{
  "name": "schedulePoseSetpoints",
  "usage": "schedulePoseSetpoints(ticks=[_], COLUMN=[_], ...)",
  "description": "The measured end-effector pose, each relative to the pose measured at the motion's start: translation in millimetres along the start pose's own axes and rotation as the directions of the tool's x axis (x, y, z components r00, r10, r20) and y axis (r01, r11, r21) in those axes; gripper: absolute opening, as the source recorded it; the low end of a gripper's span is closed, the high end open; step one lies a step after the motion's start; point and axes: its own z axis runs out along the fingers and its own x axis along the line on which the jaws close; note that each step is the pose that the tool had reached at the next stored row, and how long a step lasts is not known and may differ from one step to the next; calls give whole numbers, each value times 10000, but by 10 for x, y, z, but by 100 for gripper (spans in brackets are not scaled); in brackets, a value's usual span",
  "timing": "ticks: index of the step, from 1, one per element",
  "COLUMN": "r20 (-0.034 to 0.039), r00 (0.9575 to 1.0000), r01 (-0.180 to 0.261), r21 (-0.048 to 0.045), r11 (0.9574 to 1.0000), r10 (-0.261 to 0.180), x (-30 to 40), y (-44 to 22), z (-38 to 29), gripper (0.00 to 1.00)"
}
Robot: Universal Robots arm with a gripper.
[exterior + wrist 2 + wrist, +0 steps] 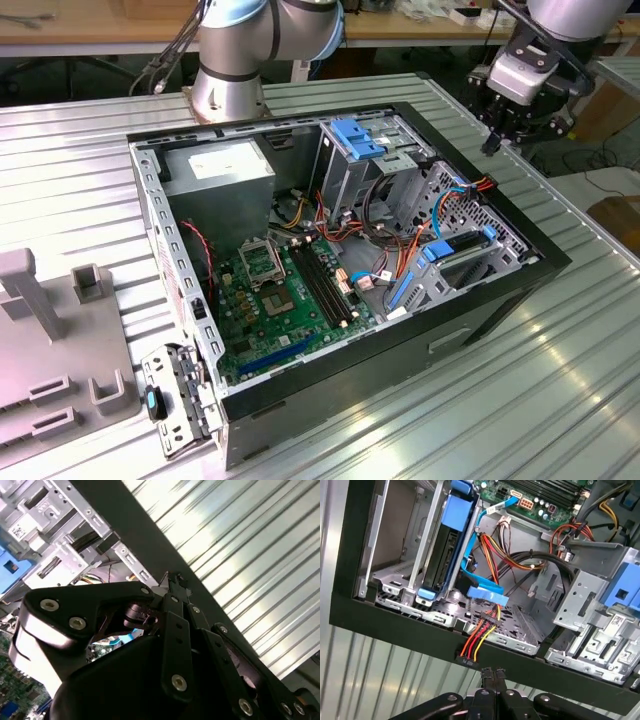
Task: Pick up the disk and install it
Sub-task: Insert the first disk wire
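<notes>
The disk (462,248) sits on edge in a bay at the case's corner on the exterior view's right, a dark slab between blue rails. In the first wrist view the disk (442,555) stands in its metal slot with a blue rail along its edge. My gripper (492,140) hangs outside the case, above the ribbed table just beyond the black case wall. Its fingertips (492,672) meet, shut, with nothing between them. In the second wrist view the gripper (172,580) points at the case wall's outer edge.
The open computer case (540,262) lies on a ribbed metal table (500,400). Inside are a grey power supply box (220,170), a green motherboard (270,290), a blue-topped drive cage (360,140) and loose red and yellow cables (482,630). Grey fixtures (40,340) stand at the exterior view's left.
</notes>
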Motion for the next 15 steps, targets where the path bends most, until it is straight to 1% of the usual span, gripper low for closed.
schedulePoseSetpoints(ticks=[1,4,6,8,9,10,11,13,14,15], r20=[39,164,351,425,460,459,280,-23,-257,-511], r00=[9999,9987,9940,9910,9885,9866,9844,9818,9792,9744], r01=[112,482,1039,1273,1440,1569,1742,1899,1997,2152], r21=[-8,-11,-2,2,-3,-22,-150,-362,-523,-712], r11=[9999,9988,9946,9919,9896,9876,9846,9811,9785,9740], r10=[-112,-482,-1039,-1272,-1438,-1567,-1737,-1901,-2012,-2191], x=[7,17,20,21,21,20,21,21,21,21], y=[-17,-38,-41,-43,-44,-44,-44,-44,-45,-45], z=[8,23,37,39,39,40,39,40,40,40], gripper=[11,11,11,11,11,11,11,11,11,11])
